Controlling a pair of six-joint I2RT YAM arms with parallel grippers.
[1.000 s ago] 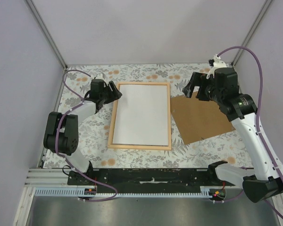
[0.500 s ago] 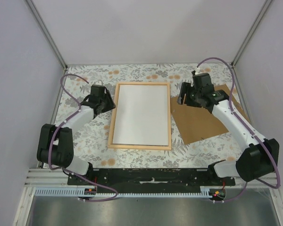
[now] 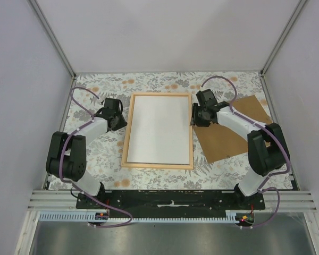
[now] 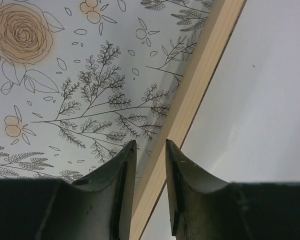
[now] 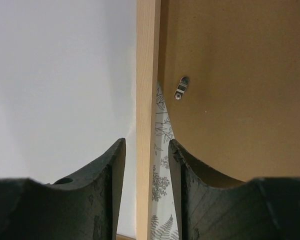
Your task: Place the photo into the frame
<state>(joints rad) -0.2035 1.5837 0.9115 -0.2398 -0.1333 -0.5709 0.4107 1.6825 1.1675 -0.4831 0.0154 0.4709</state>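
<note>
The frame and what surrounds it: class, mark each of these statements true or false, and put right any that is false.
1. The frame lies flat on the floral cloth. True.
2. The brown board lies to the left of the frame. False: it lies to its right, skewed.
3. The right gripper has its jaws either side of the frame's rail. True.
4. The left gripper hangs over the brown board. False: it is at the frame's left rail, beside the cloth.
5. The photo shows its printed side. False: only plain white faces up inside the frame.
</note>
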